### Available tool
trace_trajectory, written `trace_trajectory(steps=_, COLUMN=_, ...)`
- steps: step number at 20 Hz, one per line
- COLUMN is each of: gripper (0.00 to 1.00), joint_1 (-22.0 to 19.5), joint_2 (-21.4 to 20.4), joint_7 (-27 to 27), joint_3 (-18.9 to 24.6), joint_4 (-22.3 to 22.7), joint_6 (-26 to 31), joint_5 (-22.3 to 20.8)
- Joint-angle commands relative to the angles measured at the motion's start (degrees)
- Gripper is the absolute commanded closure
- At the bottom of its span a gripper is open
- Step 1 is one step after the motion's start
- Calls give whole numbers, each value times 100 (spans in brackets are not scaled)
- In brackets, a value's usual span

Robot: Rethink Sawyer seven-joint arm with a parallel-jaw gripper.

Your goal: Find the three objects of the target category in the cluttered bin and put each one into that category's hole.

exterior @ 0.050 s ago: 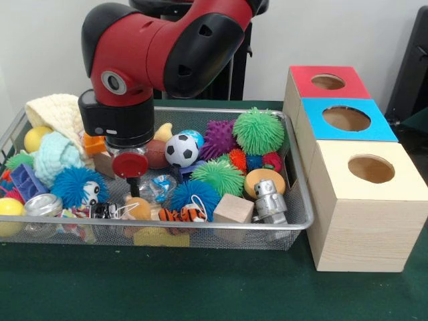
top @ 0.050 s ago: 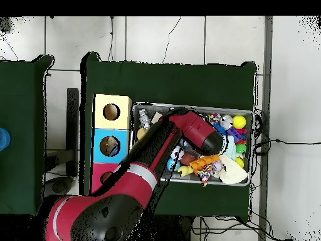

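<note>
1. The red and black arm (exterior @ 0.050 s ago: 154, 47) reaches down into the wire mesh bin (exterior @ 0.050 s ago: 297, 200), over its left half in the front view.
2. The hand (exterior @ 0.050 s ago: 134, 190) is low among the toys, just beside a clear plastic piece (exterior @ 0.050 s ago: 157, 187). Its fingers are hidden, so I cannot tell if it is open or closed.
3. The bin stands on the green surface (exterior @ 0.050 s ago: 200, 287) and is full of toys: a small soccer ball (exterior @ 0.050 s ago: 180, 150), a big green spiky ball (exterior @ 0.050 s ago: 258, 131), a purple spiky ball (exterior @ 0.050 s ago: 219, 137), a blue fuzzy ball (exterior @ 0.050 s ago: 75, 185), a wooden cube (exterior @ 0.050 s ago: 233, 208), a silver robot figure (exterior @ 0.050 s ago: 269, 200) and a tiger toy (exterior @ 0.050 s ago: 182, 215).
4. A cream knitted cloth (exterior @ 0.050 s ago: 57, 114) lies in the far left corner, with a yellow ball (exterior @ 0.050 s ago: 37, 138) beside it.
5. Just beside the bin on the right stand three wooden boxes, each with a round hole on top: a red box (exterior @ 0.050 s ago: 328, 81), a blue box (exterior @ 0.050 s ago: 346, 119) and a cream box (exterior @ 0.050 s ago: 371, 170).
6. The pictures do not show which toys belong to the target category.
</note>
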Motion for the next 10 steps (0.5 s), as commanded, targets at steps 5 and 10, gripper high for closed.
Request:
trace_trajectory(steps=5, gripper=0, joint_1=9, joint_2=462, joint_7=-1003, joint_3=872, joint_4=-502, joint_6=16, joint_5=-230)
trace_trajectory(steps=10, gripper=0, joint_1=63, joint_2=497, joint_7=-779, joint_3=803, joint_4=-505, joint_6=-54, joint_5=-404)
